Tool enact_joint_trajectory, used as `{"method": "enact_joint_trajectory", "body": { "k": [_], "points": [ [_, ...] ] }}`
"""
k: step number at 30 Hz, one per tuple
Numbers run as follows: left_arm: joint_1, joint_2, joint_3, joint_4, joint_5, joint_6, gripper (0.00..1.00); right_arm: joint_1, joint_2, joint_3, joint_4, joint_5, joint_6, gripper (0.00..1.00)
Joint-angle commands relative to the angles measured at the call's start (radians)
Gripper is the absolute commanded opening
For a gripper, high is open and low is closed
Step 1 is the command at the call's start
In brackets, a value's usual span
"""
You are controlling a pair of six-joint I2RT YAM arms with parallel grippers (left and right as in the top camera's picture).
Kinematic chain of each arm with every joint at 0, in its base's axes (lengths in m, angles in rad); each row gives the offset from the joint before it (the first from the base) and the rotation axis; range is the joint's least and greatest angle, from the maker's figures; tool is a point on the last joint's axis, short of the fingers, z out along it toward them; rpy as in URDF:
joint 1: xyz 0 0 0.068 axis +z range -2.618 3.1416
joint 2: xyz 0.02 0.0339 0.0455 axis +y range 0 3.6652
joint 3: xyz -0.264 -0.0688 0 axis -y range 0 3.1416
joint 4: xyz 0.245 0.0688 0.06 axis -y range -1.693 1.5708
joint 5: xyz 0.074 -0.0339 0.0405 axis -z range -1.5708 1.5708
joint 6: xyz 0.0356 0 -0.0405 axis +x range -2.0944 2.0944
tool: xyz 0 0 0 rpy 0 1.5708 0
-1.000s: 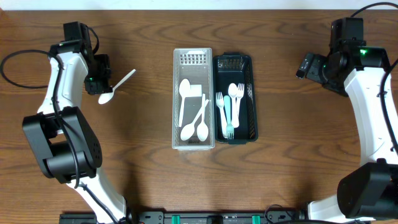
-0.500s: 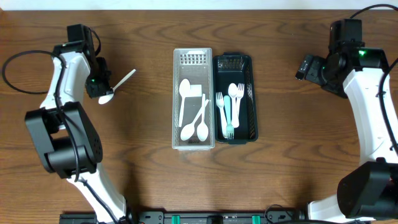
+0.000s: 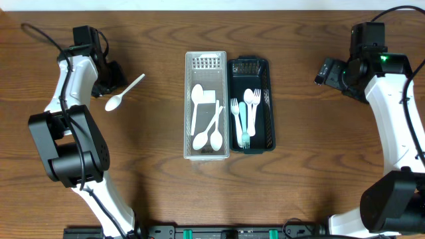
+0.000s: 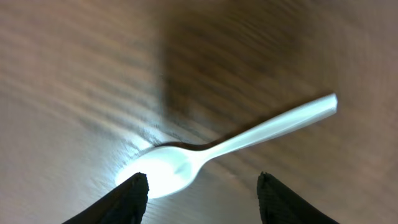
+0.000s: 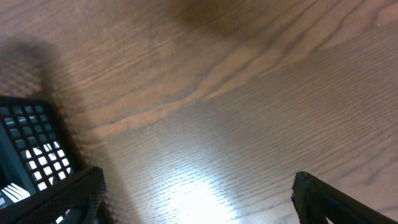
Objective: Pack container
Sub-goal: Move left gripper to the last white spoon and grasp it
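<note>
At far left, white spoon (image 3: 126,91) diagonal, bowl lower-left, handle upper-right, left gripper (image 4: 202,182) spread.

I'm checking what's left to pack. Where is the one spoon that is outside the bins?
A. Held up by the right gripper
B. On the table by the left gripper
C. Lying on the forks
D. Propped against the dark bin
B: the spoon lies flat on the table, its bowl below the open fingers of the left gripper, well apart from the clear bin and the dark bin.
</note>
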Motion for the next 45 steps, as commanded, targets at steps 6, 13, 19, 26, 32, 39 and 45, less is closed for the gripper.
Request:
{"method": "enact_joint_trajectory", "body": {
  "k": [6, 13, 19, 26, 32, 39, 45],
  "points": [
    [-0.01, 0.0, 0.003, -0.004, -0.004, 0.826, 0.62, 0.0, 0.002, -0.005, 0.005, 0.006, 0.002, 0.99],
    [-0.022, 0.032, 0.002, -0.014, 0.016, 1.098, 0.6, 0.0, 0.002, -0.005, 0.006, 0.006, 0.002, 0.99],
    [-0.023, 0.093, 0.002, -0.015, 0.018, 1.144, 0.59, 0.0, 0.002, -0.005, 0.017, 0.006, 0.002, 0.99],
    [-0.023, 0.145, 0.002, -0.007, 0.018, 1.144, 0.55, 0.0, 0.002, -0.005, 0.013, 0.006, 0.002, 0.99],
    [-0.026, 0.148, 0.002, -0.034, 0.019, 1.14, 0.41, 0.0, 0.002, -0.005, 0.013, -0.014, 0.002, 0.99],
    [-0.036, 0.142, 0.002, -0.099, 0.018, 1.033, 0.06, 0.0, 0.002, -0.005, 0.013, -0.028, 0.002, 0.99],
    [-0.079, 0.086, 0.011, -0.15, 0.019, 0.794, 0.06, 0.0, 0.002, -0.005, 0.012, -0.077, 0.002, 0.99]
  ]
}}
